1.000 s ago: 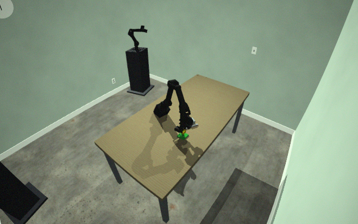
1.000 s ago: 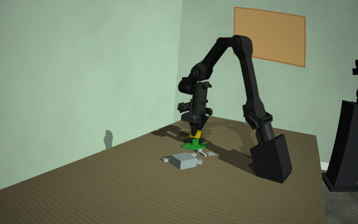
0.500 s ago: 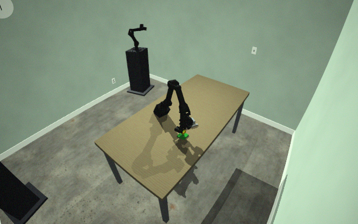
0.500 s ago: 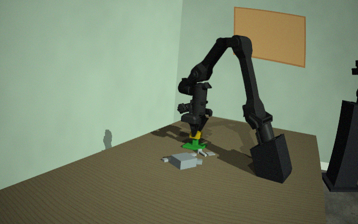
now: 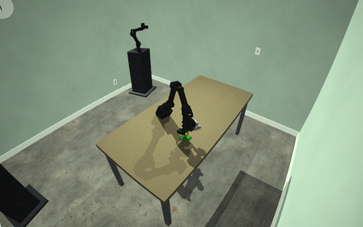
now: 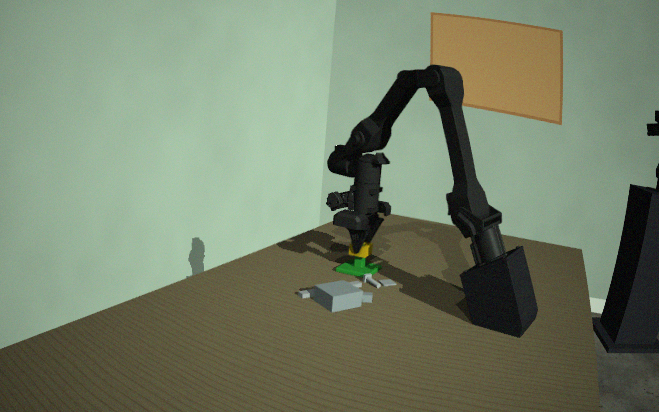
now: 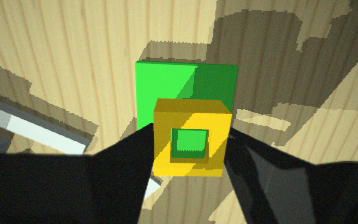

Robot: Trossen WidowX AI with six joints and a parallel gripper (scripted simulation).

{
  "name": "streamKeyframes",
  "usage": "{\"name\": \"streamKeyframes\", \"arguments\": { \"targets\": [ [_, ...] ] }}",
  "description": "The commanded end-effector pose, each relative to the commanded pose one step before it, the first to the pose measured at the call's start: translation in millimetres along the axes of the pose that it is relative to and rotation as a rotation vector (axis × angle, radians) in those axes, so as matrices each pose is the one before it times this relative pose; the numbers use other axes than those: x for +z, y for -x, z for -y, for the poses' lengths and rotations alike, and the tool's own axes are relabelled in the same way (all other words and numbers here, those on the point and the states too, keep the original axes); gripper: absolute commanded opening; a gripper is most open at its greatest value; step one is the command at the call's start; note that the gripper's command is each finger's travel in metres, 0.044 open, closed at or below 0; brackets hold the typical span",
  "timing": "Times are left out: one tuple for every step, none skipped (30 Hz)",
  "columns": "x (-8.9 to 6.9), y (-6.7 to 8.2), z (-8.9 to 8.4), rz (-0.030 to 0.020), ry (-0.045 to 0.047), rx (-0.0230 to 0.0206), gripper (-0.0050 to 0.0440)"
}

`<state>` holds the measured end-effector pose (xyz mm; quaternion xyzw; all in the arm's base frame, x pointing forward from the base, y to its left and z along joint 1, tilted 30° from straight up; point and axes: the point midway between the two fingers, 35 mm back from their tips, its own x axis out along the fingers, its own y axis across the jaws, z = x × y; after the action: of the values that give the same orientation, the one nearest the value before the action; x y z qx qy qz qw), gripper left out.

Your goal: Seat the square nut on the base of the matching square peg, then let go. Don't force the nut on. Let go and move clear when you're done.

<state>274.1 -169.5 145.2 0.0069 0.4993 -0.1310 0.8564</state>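
Note:
My gripper (image 7: 188,130) is shut on the yellow square nut (image 7: 192,138), with one black finger on each side of it. The green square peg (image 7: 190,141) shows through the nut's square hole, so the nut sits around the top of the peg. The peg's flat green base (image 7: 186,92) lies on the table below. In the exterior view the nut (image 6: 361,249) hangs under the gripper (image 6: 362,240), a little above the green base (image 6: 357,267). In the top view the gripper (image 5: 186,131) stands over the green base (image 5: 185,137).
A grey block (image 6: 338,295) with small grey side parts lies on the table just in front of the green base; its edge shows at the left of the wrist view (image 7: 30,127). The arm's black base (image 6: 498,291) stands to the right.

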Motion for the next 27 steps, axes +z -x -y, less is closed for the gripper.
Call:
{"name": "streamKeyframes", "arguments": {
  "targets": [
    [3.85,2.96,1.3,0.01657,-0.00043,-0.00812,-0.005],
    [-0.01,-0.28,0.0,0.0,0.0,0.0,-0.005],
    [-0.02,-0.37,0.0,0.0,0.0,0.0,-0.005],
    [-0.01,-0.33,0.0,0.0,0.0,0.0,-0.005],
    [0.0,-0.27,0.0,0.0,0.0,0.0,-0.005],
    [0.01,-0.25,0.0,0.0,0.0,0.0,-0.005],
    [0.0,-0.25,0.0,0.0,0.0,0.0,-0.005],
    [0.0,-0.25,0.0,0.0,0.0,0.0,-0.005],
    [0.0,-0.25,0.0,0.0,0.0,0.0,-0.005],
    [0.0,-0.25,0.0,0.0,0.0,0.0,-0.005],
    [0.0,-0.25,0.0,0.0,0.0,0.0,-0.005],
    [0.0,-0.25,0.0,0.0,0.0,0.0,-0.005],
    [0.0,-0.25,0.0,0.0,0.0,0.0,-0.005],
    [0.0,-0.25,0.0,0.0,0.0,0.0,-0.005],
    [0.0,-0.25,0.0,0.0,0.0,0.0,-0.005],
    [0.0,0.0,0.0,0.0,0.0,0.0,-0.005],
    [0.0,0.0,0.0,0.0,0.0,0.0,-0.005],
    [0.0,-0.27,0.0,0.0,0.0,0.0,-0.005],
    [-0.01,-0.27,0.0,0.0,0.0,0.0,-0.005],
    [-0.01,-0.37,0.0,0.0,0.0,0.0,-0.005],
    [-0.01,-0.33,0.0,0.0,0.0,0.0,-0.005],
    [0.0,-0.27,0.0,0.0,0.0,0.0,-0.005],
    [0.0,-0.25,0.0,0.0,0.0,0.0,-0.005],
    [0.0,-0.25,0.0,0.0,0.0,0.0,-0.005],
    [0.0,-0.25,0.0,0.0,0.0,0.0,-0.005],
    [0.0,-0.25,0.0,0.0,0.0,0.0,-0.005],
    [0.0,-0.25,0.0,0.0,0.0,0.0,-0.005]
  ]
}}
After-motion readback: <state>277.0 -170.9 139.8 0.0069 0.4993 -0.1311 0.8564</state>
